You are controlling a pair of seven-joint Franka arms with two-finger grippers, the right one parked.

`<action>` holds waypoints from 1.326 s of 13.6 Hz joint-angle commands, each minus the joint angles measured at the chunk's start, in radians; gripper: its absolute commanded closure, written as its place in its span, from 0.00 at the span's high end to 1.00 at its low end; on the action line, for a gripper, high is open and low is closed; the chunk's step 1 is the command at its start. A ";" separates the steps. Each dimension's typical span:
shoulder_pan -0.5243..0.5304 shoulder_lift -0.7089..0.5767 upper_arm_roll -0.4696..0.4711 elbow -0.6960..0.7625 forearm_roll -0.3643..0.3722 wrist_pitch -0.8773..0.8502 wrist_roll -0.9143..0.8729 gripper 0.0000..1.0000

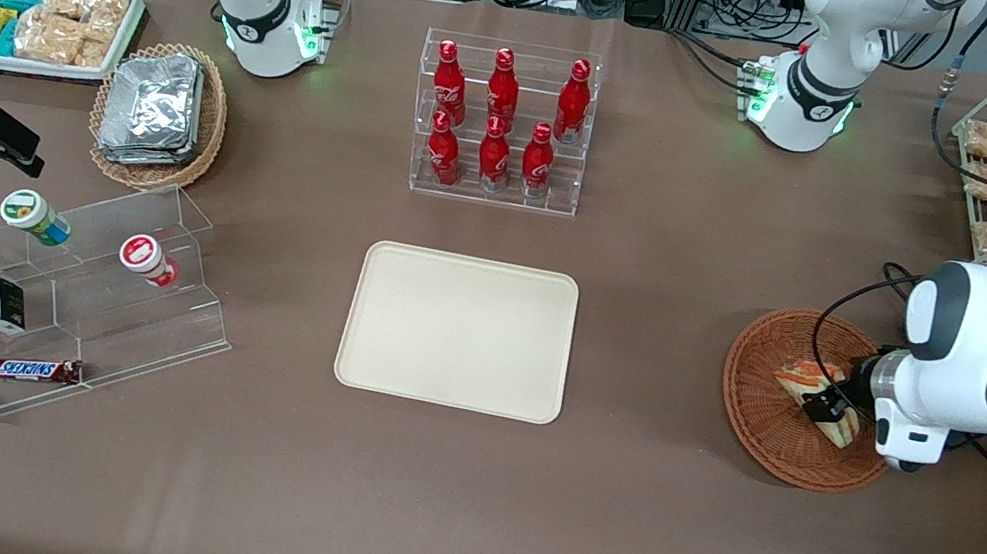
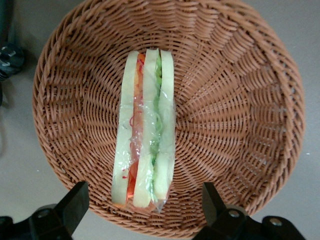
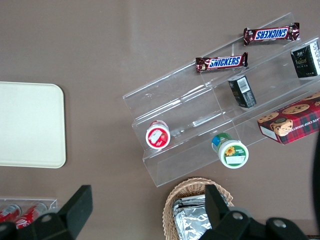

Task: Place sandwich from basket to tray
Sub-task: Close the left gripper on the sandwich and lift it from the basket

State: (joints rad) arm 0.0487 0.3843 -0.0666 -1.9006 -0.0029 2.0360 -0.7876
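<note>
Closest to the front camera there's brown table (image 1: 452, 513) with some black cables on it, then the cream tray (image 1: 459, 331) sitting flat in the middle with nothing on it. Over at the working arm's end, the arm is bent down over the basket (image 1: 760, 405), wrist pointing straight into it. The gripper (image 2: 142, 205) hangs just above the sandwich (image 2: 145, 130), fingers (image 2: 75, 200) spread wide, one on each side of the wedge, not gripping anything. The sandwich lies in the basket bottom, cut side up, so you see three pale bread slices with an orange-red layer and a green layer between them, all under clear, crinkly wrap.
</note>
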 commanded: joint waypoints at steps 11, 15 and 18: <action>0.019 0.028 0.004 -0.080 0.015 0.173 -0.012 0.07; 0.008 -0.007 0.002 -0.052 0.027 0.113 0.001 0.00; -0.019 -0.035 -0.015 0.104 0.030 -0.131 0.043 0.00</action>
State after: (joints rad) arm 0.0527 0.3829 -0.0744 -1.8984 0.0107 2.0534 -0.7708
